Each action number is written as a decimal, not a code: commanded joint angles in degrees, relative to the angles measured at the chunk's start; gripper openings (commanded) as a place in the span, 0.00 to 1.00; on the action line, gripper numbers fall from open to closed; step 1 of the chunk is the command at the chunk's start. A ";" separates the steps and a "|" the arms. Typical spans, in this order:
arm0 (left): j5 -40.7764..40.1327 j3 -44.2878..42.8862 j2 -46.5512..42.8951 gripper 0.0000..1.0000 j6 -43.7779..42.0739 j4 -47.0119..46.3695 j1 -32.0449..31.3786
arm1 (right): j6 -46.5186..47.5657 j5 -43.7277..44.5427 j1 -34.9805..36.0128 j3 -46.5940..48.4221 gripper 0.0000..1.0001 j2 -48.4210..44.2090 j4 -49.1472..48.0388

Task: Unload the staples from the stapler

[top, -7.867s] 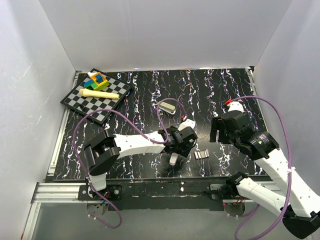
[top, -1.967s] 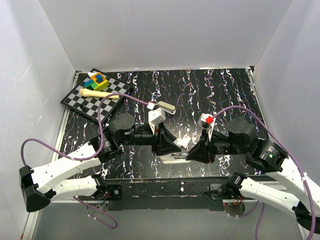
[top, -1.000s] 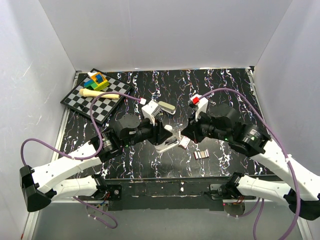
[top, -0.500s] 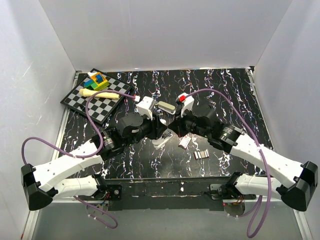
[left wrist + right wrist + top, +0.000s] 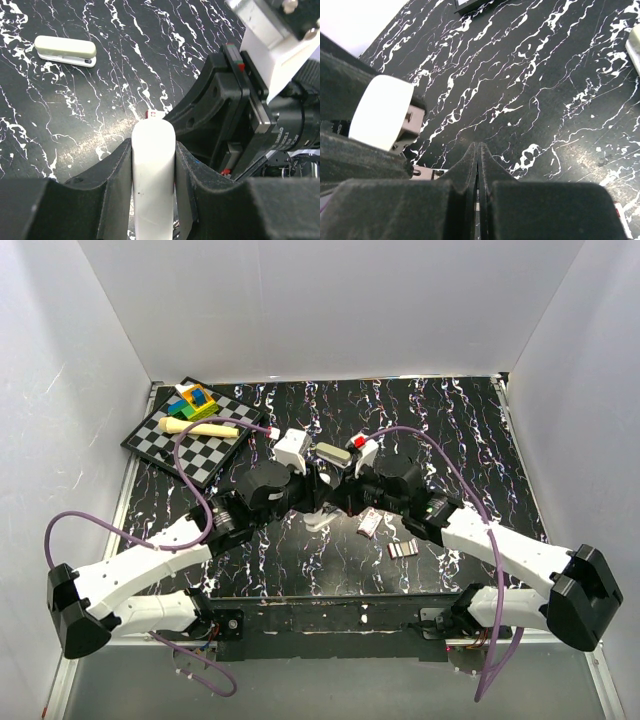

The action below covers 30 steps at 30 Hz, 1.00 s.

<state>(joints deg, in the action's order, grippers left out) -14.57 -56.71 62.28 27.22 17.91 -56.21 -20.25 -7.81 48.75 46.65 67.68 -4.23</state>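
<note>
Left end effector (image 5: 153,146) grasps the white stapler (image 5: 153,172) across its body, mid tabletop (image 5: 460,420), slightly toward the front edge. Right end effector (image 5: 478,150) is clenched and empty, tip just beside the stapler's end; cannot tell if it touches. Staples (image 5: 403,549) lie loose near the front edge, right of centre, apart from both. Second stapler (image 5: 334,452), beige, sits just behind the end effectors. Chessboard (image 5: 190,455) with blocks (image 5: 193,401) is in the back left corner.

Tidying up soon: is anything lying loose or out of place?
A staple strip lies loose on the table by the right arm, with a small white-and-red piece beside it that I cannot identify.
</note>
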 commanded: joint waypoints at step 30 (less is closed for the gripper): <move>-4.07 3.01 12.16 0.00 1.69 -17.12 9.27 | -10.60 -13.28 -0.15 -7.89 0.01 14.23 -28.02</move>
<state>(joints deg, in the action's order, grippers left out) -16.27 -53.15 73.67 27.79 8.14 -48.25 -28.10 -15.25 47.66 39.46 80.60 -26.37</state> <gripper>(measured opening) 0.312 0.023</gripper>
